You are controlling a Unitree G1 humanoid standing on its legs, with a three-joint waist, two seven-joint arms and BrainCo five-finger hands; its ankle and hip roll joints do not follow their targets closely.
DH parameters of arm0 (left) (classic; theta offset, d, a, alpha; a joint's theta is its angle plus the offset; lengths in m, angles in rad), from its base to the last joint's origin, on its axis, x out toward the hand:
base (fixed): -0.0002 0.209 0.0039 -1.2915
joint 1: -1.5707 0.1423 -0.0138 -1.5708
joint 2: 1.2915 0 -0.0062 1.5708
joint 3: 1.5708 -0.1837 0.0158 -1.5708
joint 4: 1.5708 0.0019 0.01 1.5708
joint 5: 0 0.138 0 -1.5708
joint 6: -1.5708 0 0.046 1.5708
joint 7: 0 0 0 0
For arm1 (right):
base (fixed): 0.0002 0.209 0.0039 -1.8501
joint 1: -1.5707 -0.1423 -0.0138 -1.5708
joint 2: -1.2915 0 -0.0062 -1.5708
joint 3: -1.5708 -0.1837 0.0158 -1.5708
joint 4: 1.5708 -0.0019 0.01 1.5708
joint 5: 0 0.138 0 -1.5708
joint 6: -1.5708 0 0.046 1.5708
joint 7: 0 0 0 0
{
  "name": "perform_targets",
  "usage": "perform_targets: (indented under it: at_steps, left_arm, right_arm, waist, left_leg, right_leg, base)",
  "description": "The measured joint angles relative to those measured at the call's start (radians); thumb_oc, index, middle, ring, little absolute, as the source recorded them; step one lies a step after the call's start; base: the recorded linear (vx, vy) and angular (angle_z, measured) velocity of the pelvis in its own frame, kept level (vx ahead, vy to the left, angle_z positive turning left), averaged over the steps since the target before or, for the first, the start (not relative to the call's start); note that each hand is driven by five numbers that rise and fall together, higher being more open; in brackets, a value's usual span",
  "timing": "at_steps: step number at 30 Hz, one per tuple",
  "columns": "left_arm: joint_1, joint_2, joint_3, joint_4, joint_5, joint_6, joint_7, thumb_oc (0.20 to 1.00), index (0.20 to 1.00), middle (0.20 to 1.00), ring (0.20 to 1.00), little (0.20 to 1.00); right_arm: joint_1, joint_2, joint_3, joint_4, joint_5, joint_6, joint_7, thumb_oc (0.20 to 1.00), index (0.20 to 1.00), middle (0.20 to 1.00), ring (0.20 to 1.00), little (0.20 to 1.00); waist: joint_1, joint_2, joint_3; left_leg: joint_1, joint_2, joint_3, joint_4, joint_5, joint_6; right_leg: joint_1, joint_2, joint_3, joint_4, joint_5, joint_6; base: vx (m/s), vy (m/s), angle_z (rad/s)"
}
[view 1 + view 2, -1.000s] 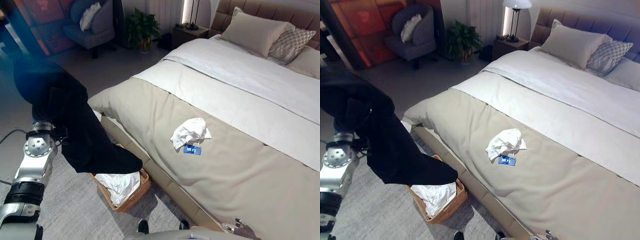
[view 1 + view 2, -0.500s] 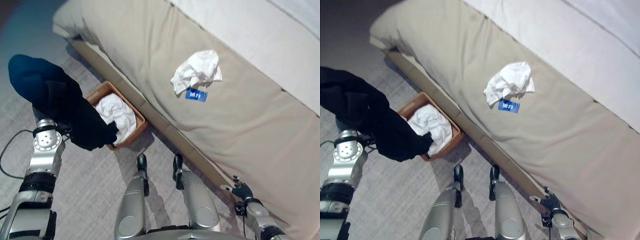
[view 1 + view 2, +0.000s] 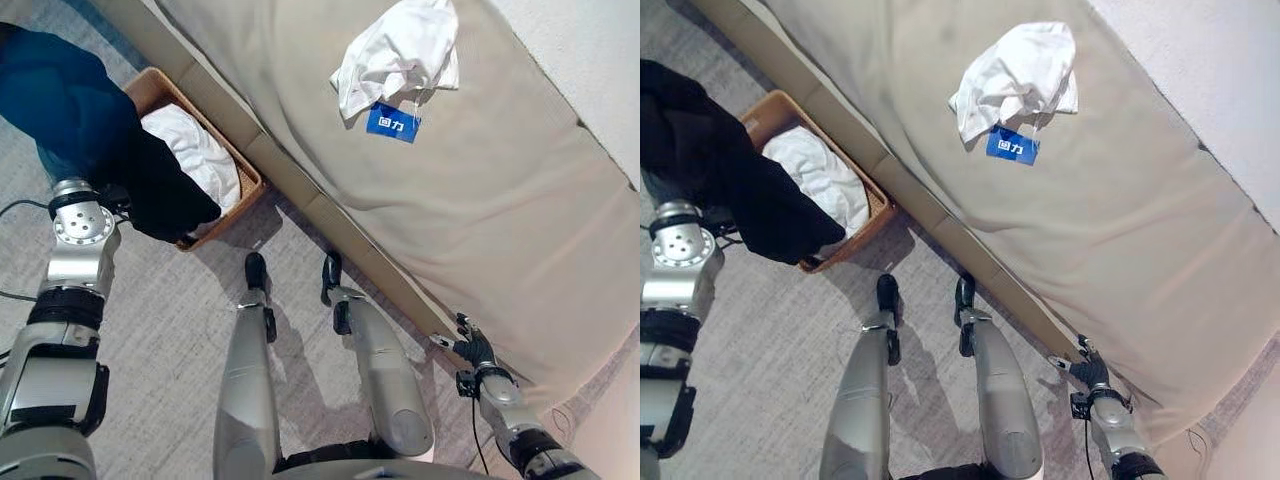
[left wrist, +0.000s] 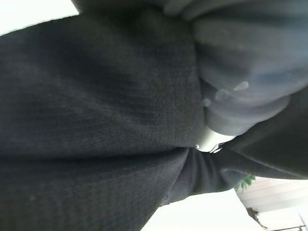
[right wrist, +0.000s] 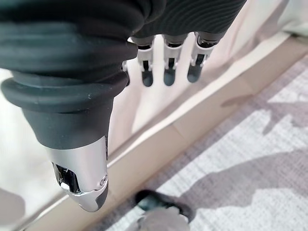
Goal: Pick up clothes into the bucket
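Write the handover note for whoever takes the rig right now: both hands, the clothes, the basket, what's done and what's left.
Left hand: buried in the dark garment, grip not visible. The garment hangs from the left arm over the near edge of the basket on the floor beside the bed.
Right hand: empty, fingers relaxed, low by the bed's edge.
Done: a white garment lies in the basket.
Left: drop the dark garment in, then fetch the white cloth with the blue tag off the bed.
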State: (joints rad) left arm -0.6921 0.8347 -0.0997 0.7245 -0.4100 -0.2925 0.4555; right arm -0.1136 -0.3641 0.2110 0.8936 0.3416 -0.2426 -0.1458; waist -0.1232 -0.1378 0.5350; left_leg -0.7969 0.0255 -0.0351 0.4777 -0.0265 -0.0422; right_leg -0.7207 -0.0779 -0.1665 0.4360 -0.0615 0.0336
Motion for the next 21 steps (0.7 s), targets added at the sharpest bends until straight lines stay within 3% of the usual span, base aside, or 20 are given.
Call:
perform_targets:
  at_steps: [7,8,21]
  left_arm:
    - [-0.05,0.001,-0.03,0.112,-0.045,0.001,0.011,0.2,0.2,0.2,0.2,0.2]
    - [-0.07,0.001,-0.036,0.127,-0.054,0.001,0.014,1.0,1.0,1.0,1.0,1.0]
    - [-0.151,-0.032,-0.053,0.244,-0.173,0.043,0.007,1.0,1.0,1.0,1.0,1.0]
  right_arm:
    - [-0.002,-0.001,0.02,-0.015,0.024,-0.029,-0.021,1.0,1.0,1.0,1.0,1.0]
    - [-0.004,-0.001,0.024,-0.016,0.024,-0.03,-0.025,1.0,1.0,1.0,1.0,1.0]
    - [-0.019,0.005,0.082,-0.027,0.052,-0.031,-0.045,1.0,1.0,1.0,1.0,1.0]
  waist:
    - [-0.007,-0.007,-0.001]
    - [-0.006,-0.007,-0.001]
    - [-0.03,-0.017,-0.008]
  left_leg:
    - [-0.088,-0.01,-0.014,0.055,-0.013,0.008]
    - [-0.103,-0.013,-0.019,0.058,-0.014,0.009]
    - [-0.183,-0.02,-0.033,0.054,-0.002,0.026]
  right_leg:
    - [-0.066,-0.01,-0.011,0.024,0.0,0.002]
    - [-0.079,-0.013,-0.016,0.029,0.0,0.002]
    - [-0.137,-0.015,-0.034,0.001,0.024,0.013]
  base:
    - [0.0,0.018,0.03]
    - [0.01,0.006,0.08]
    - [0.0,0.004,0.02]
